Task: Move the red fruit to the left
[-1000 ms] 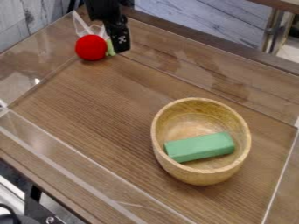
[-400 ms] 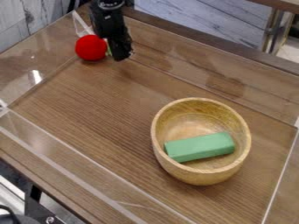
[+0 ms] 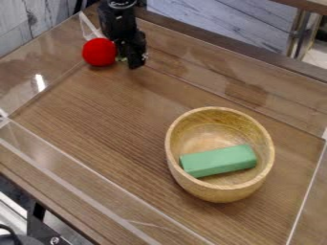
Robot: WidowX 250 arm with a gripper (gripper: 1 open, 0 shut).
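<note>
- Red fruit [image 3: 98, 52]: small, round, bright red; rests on the worktop [image 3: 115, 124] in the far left corner region of the view. Any leafy piece is hidden or too small to make out. It lies free, with nothing closed around it.
- Gripper [image 3: 130, 57]: dark, pointing down, standing just beside the fruit on its right, low over the wood. The fingers are a dark mass, so the gap between them cannot be told from this view; it holds nothing that shows. Whether a finger touches the fruit is not clear either.
- Placement, judged: the gripper stands on the side opposite to the wanted direction, which suits either a sideways push to the left or a fresh descent onto the fruit (a grasp would need the jaws centred over it, and they sit to one side).
- Wooden bowl [image 3: 220, 153]: near right, well apart from the fruit; plays no part in the task.
- Green block [image 3: 219, 161]: flat, rectangular, lying inside the bowl, tilted slightly.
- Clear barrier [image 3: 26, 115]: transparent walls edge the worktop; the left wall is near the fruit, so room for leftward travel looks limited, and a round fruit may roll on.
</note>
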